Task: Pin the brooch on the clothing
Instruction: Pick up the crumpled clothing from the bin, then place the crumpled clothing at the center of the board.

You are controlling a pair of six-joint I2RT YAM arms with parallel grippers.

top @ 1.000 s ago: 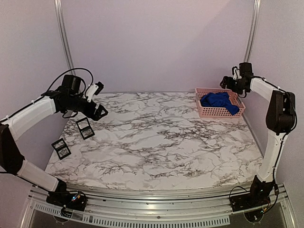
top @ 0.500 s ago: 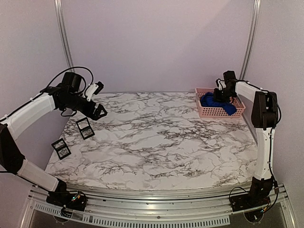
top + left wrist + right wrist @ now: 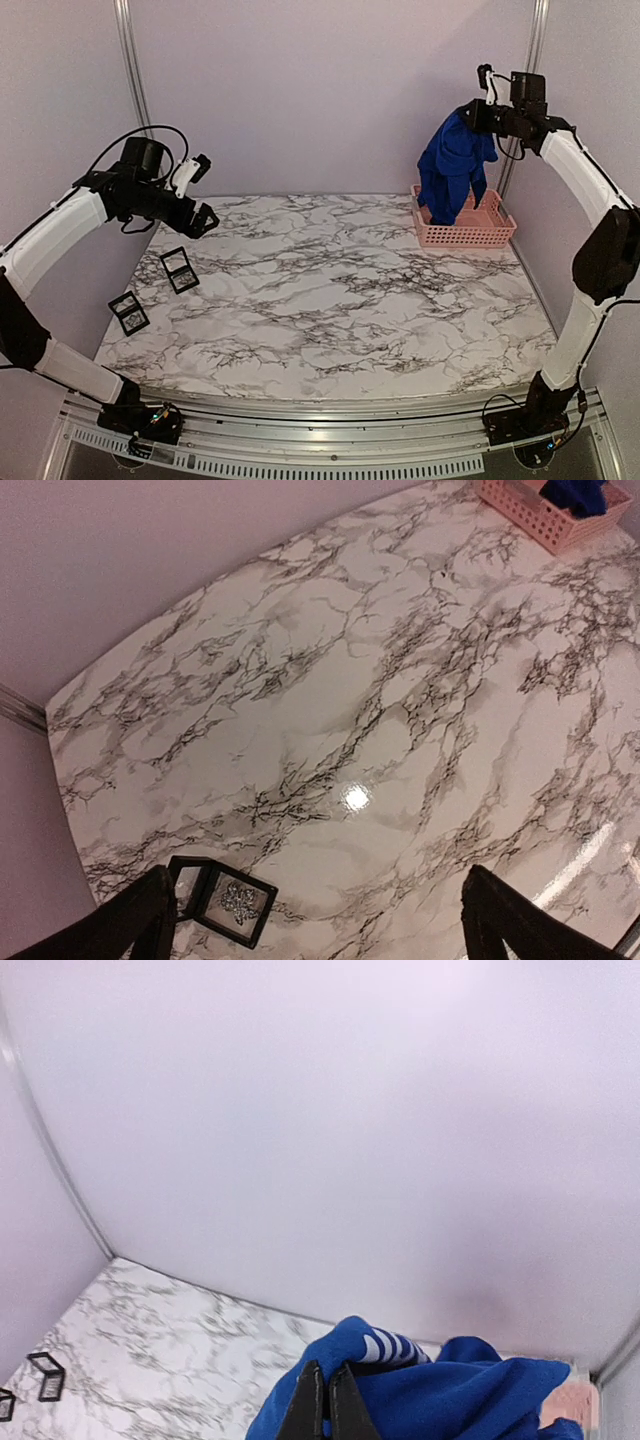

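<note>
The clothing [image 3: 455,165], a royal-blue shirt, hangs bunched from my right gripper [image 3: 476,112], high above the pink basket [image 3: 466,236]; its lower end still reaches into the basket. In the right wrist view the gripper [image 3: 326,1405] is shut on a fold of the blue clothing [image 3: 470,1400], white stripes showing beside the pinch. The brooch [image 3: 238,902], silver and sparkly, lies in a black display box [image 3: 180,268] at the table's left. My left gripper [image 3: 204,190] hovers open above that box, its fingers [image 3: 505,925] wide apart with nothing between them.
A second black box [image 3: 128,311] lies nearer the left front edge. The pink basket stands at the back right corner, by the wall and a metal post [image 3: 530,70]. White marble-patterned tabletop [image 3: 340,300] spreads between the arms.
My right gripper dipped into the basket, shut on the blue clothing and lifted it high above the basket. The left arm drifted slightly left and stayed open.
</note>
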